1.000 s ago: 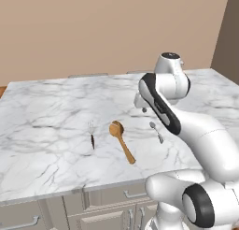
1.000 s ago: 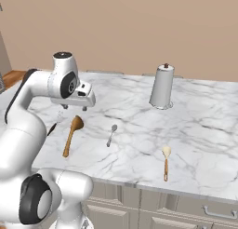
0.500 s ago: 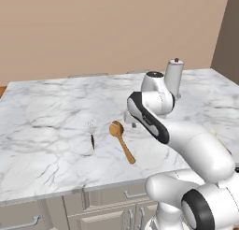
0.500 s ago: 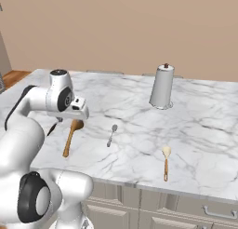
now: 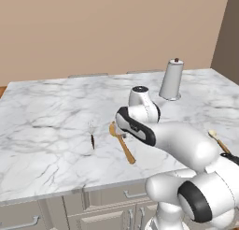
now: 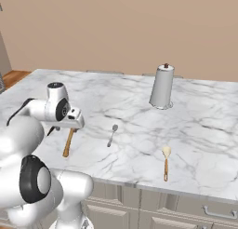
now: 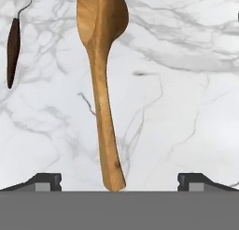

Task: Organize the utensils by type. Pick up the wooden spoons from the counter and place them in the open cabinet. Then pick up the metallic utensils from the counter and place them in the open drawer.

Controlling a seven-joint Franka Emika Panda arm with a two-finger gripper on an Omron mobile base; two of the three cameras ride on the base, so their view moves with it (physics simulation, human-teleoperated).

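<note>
smooth orange-brown wooden spoon (image 7: 103, 89) lies flat on the veined white marble counter (image 7: 186, 107), running down the frame's centre, round bowl uppermost; gripper (image 7: 119, 181) jaws spread wide, empty, flanking its tapered handle.

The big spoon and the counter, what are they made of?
The spoon looks like wood: orange-brown, matte, with faint grain streaks along its handle. The counter looks like polished marble: white with wandering grey veins. Since the scene is rendered, both are judged by look alone.
</note>
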